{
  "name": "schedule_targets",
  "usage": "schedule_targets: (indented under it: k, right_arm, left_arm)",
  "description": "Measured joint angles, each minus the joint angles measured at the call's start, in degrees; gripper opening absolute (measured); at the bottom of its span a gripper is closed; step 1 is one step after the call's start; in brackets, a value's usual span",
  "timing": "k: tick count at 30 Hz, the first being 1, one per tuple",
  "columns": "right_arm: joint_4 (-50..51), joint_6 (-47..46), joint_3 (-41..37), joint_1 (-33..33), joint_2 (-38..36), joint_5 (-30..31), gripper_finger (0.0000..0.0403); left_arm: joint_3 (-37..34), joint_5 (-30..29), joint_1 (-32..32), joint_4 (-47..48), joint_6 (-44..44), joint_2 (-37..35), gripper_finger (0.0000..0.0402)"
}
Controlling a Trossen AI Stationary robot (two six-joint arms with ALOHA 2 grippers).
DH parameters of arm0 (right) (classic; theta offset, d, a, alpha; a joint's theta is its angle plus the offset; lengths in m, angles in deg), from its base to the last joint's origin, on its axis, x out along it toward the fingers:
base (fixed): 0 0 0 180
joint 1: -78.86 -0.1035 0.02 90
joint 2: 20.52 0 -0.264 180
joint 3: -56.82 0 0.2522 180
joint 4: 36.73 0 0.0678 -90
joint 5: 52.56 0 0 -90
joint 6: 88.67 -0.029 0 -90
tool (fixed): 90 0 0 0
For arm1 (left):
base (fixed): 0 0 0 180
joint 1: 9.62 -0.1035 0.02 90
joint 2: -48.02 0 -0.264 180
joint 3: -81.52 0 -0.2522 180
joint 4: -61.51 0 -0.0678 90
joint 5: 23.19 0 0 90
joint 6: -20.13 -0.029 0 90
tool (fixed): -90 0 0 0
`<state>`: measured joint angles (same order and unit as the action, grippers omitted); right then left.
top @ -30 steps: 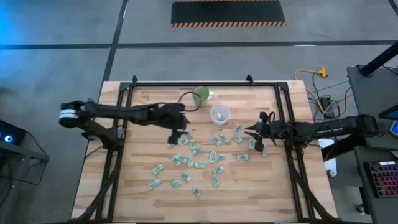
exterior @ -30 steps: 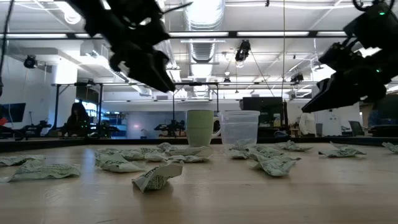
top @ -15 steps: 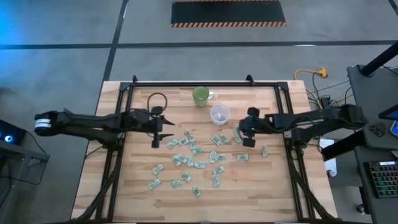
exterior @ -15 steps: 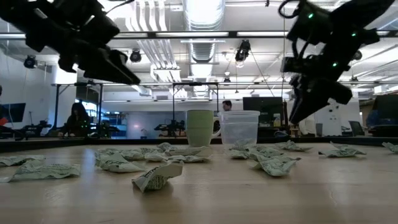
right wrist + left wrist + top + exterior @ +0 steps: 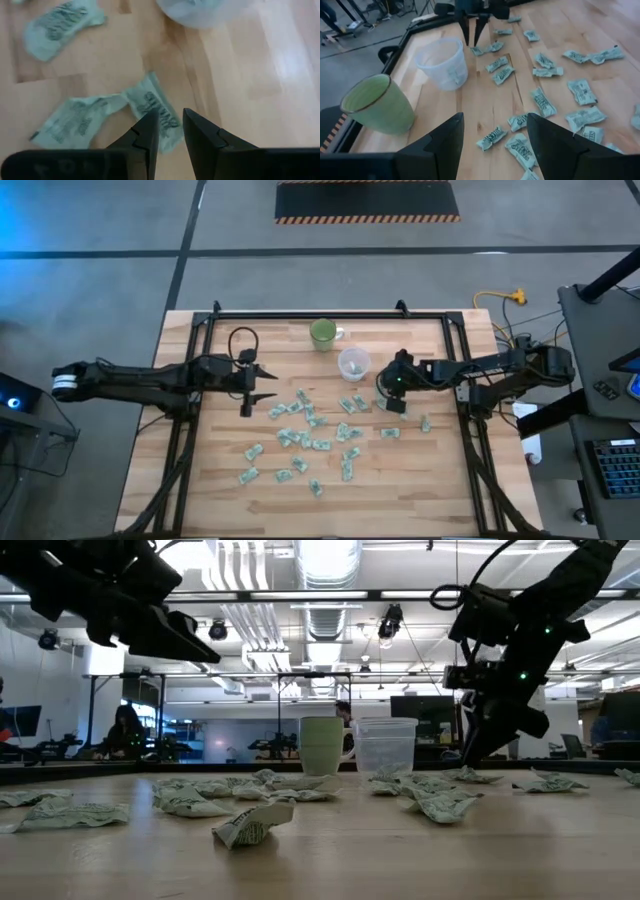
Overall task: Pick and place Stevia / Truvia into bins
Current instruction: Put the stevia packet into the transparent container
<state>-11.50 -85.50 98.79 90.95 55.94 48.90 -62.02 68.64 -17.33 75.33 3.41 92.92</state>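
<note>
Several pale green and white sachets (image 5: 310,430) lie flat and scattered across the middle of the wooden table. The clear plastic cup (image 5: 353,363) stands upright on its base toward the far edge. My right gripper (image 5: 390,398) points down just right of the cup, over a sachet (image 5: 152,107), with its fingers a narrow gap apart (image 5: 170,132). It also shows beyond the cup in the left wrist view (image 5: 471,35). My left gripper (image 5: 250,385) hovers open, wide, above bare wood left of the sachets, pointing toward the cup (image 5: 442,62). My right gripper comes from above, pointing down, with its fingertips (image 5: 150,122) over one end of a sachet (image 5: 160,112) that lies flat on the table next to the cup. I cannot tell whether the fingertips touch it.
A green mug (image 5: 323,333) stands near the far edge, just left of the cup. A black metal frame (image 5: 300,315) runs along the table's far, left and right sides. Bare wood (image 5: 220,450) lies near the left and near edges.
My left arm has drawn back toward the table's left edge, away from the sachets. My right arm has moved left toward the cup, tipped its gripper to point down, and lowered it over the sachets beside the cup. No sachet has visibly moved.
</note>
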Motion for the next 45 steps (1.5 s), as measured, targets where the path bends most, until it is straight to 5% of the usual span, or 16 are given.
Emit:
schedule_targets:
  k: [12, 17, 27, 40, 45]
  right_arm:
    - [-2.7, -1.1, -0.4, 3.6, 0.5, -7.1, 0.0175]
    - [-2.6, -1.5, -1.2, 3.6, 0.5, -7.2, 0.0183]
    - [-2.9, -1.3, -2.9, 3.6, 0.5, -5.7, 0.0135]
    - [-2.7, 0.5, -2.9, 3.5, 0.2, -5.0, 0.0018]
    - [-0.9, 1.6, -1.5, 3.5, -1.3, -5.1, 0.001]
  left_arm:
    - [0.0, 0.0, 0.0, -1.2, -0.2, 3.9, 0.02]
    - [0.0, 0.0, 0.0, -1.2, -0.2, 5.0, 0.02]
    - [0.1, 0.0, 0.0, -1.4, -0.2, 5.2, 0.02]
    - [0.1, 0.0, 0.0, -1.1, -0.2, 5.3, 0.02]
    - [0.2, -0.1, 0.0, -1.1, -0.2, 5.3, 0.02]
